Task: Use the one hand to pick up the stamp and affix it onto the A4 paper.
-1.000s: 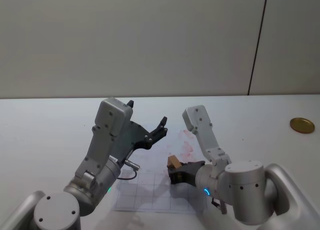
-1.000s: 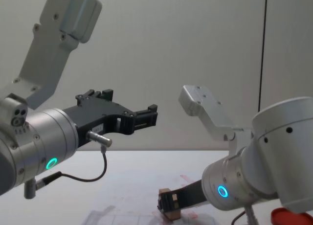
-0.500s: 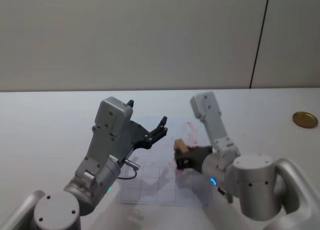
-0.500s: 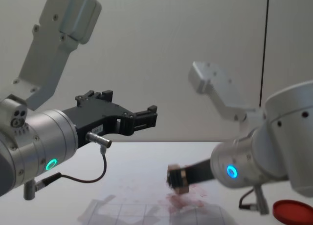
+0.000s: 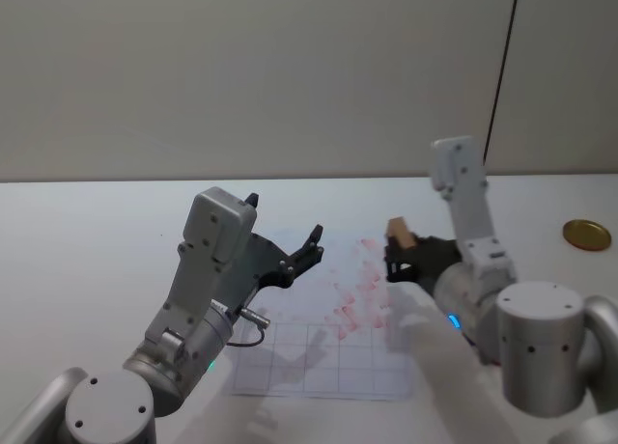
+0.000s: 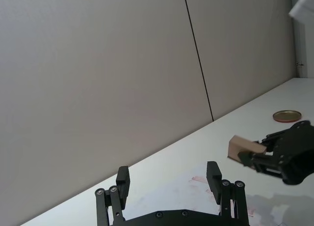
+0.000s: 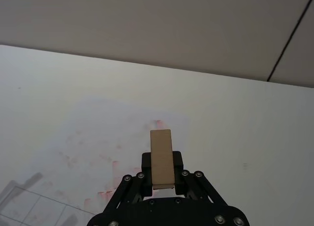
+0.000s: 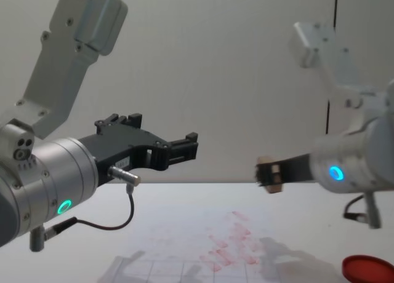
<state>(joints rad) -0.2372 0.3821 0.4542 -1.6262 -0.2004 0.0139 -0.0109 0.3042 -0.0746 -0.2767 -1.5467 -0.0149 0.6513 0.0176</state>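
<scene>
Two grippers are up over the table [image 5: 87, 222], but the job belongs to one: the right gripper [image 5: 404, 258] has its fingers closed on the stamp [image 5: 399, 234] and holds it in the air, above the right part of the paper [image 5: 319, 362], probably so the block can travel without dragging across the sheet. In the right wrist view the stamp [image 7: 161, 158] sits between the two fingers, clamped around its middle, with less than half of its length sticking out past the fingertips. That leaves the free end clear to meet the paper or the red ink pad [image 8: 368, 271] at the table's right edge. The left gripper [image 5: 287, 258] hangs parked above the paper's left side, fingers spread wide with nothing in them. A brass-coloured disc [image 5: 587, 235] lies far right.
</scene>
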